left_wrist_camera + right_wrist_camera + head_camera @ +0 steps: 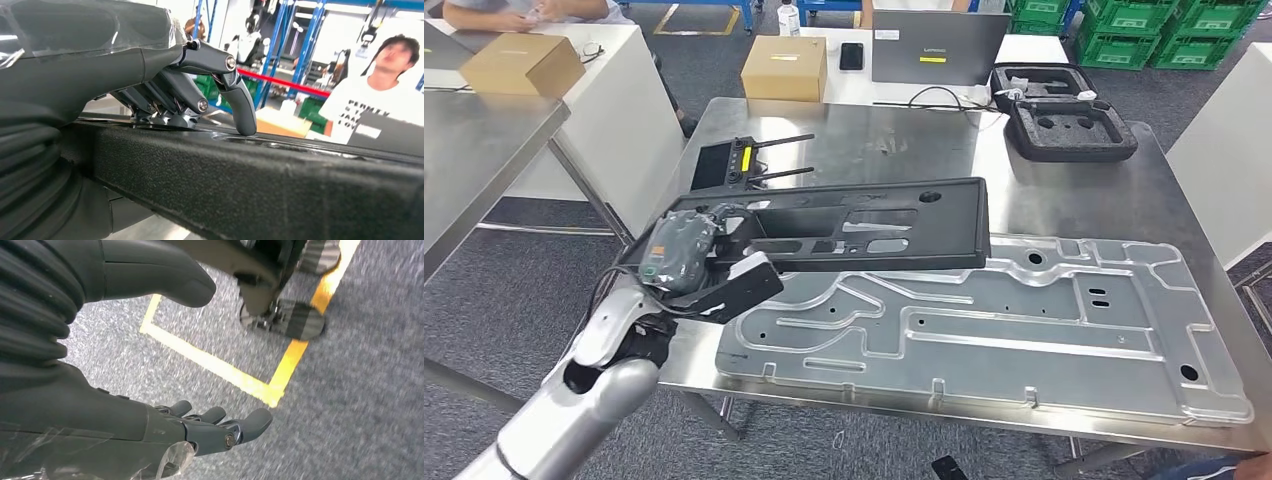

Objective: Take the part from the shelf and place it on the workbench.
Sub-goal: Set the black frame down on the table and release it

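The part is a long black plastic panel (864,225) with several cut-outs. It hangs just above the steel workbench (904,140), its far end over a large silver stamped metal sheet (1024,320). My left hand (679,250) grips the panel's near left end. In the left wrist view its fingers (200,85) lie across the top of the black panel (250,190). My right hand (165,425) hangs over grey carpet, fingers apart, holding nothing.
A black controller with two antennas (744,165) lies on the bench behind the panel. A black foam case (1064,120), a laptop (939,45) and cardboard boxes (784,68) sit further back. A second steel table (474,150) stands at left. A person (380,95) stands beyond the bench.
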### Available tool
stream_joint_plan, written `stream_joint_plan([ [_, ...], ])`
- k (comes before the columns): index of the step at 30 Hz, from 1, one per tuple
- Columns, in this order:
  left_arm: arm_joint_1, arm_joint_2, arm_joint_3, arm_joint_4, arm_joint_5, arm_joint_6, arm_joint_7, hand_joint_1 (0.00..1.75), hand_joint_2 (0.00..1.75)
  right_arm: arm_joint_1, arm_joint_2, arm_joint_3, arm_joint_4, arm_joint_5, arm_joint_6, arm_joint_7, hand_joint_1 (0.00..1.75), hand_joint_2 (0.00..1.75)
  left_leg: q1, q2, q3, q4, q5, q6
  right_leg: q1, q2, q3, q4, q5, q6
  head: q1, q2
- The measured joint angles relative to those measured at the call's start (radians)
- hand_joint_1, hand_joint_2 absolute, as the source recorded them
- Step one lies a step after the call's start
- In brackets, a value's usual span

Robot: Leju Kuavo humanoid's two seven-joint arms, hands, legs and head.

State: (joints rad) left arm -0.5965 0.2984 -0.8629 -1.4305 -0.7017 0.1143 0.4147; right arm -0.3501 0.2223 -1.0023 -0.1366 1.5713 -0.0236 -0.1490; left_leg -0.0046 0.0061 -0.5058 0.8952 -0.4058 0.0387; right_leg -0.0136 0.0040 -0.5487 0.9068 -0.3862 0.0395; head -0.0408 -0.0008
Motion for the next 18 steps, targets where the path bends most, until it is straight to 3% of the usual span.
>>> stream_joint_plan([
  [4, -0.042, -0.068, -0.024, 0.107, 0.007, 0.005, -0.006, 1.75, 1.75, -0.003, 0.009, 0.013, 0.000, 0.000, 0.002, 0.007, 0.00, 1.75, -0.002, -0.005, -0.003, -0.003, 0.007, -0.001, 0.001, -0.003, -0.003, -0.003, 0.002, -0.038, 0.002, 0.000],
  [8, -0.074, -0.132, -0.045, 0.205, 0.055, 0.016, -0.047, 0.00, 1.75, -0.006, 0.017, 0.025, 0.000, 0.000, 0.003, 0.007, 0.00, 0.00, -0.006, -0.005, -0.010, 0.001, 0.009, 0.004, -0.002, -0.003, -0.005, -0.009, 0.013, -0.020, 0.003, 0.000],
  [12, -0.107, -0.190, -0.060, 0.281, 0.107, 0.041, -0.089, 0.00, 1.75, -0.009, 0.023, 0.033, 0.000, 0.000, 0.003, 0.006, 0.00, 0.00, -0.006, -0.004, -0.016, 0.004, 0.008, 0.005, -0.002, -0.004, -0.009, -0.009, 0.015, -0.004, 0.003, 0.000],
  [16, -0.131, -0.239, -0.075, 0.336, 0.165, 0.037, -0.110, 0.00, 0.00, -0.010, 0.027, 0.036, 0.000, -0.001, 0.001, 0.002, 0.00, 0.00, -0.005, -0.004, -0.016, 0.004, 0.008, 0.005, -0.002, -0.004, -0.010, -0.009, 0.014, 0.001, 0.003, 0.000],
  [18, -0.136, -0.259, -0.084, 0.355, 0.196, 0.021, -0.121, 0.00, 0.00, -0.011, 0.029, 0.039, 0.000, -0.002, 0.000, -0.002, 0.00, 0.00, -0.002, -0.003, -0.017, 0.004, 0.008, 0.005, 0.000, -0.003, -0.011, -0.009, 0.014, 0.000, 0.003, 0.000],
])
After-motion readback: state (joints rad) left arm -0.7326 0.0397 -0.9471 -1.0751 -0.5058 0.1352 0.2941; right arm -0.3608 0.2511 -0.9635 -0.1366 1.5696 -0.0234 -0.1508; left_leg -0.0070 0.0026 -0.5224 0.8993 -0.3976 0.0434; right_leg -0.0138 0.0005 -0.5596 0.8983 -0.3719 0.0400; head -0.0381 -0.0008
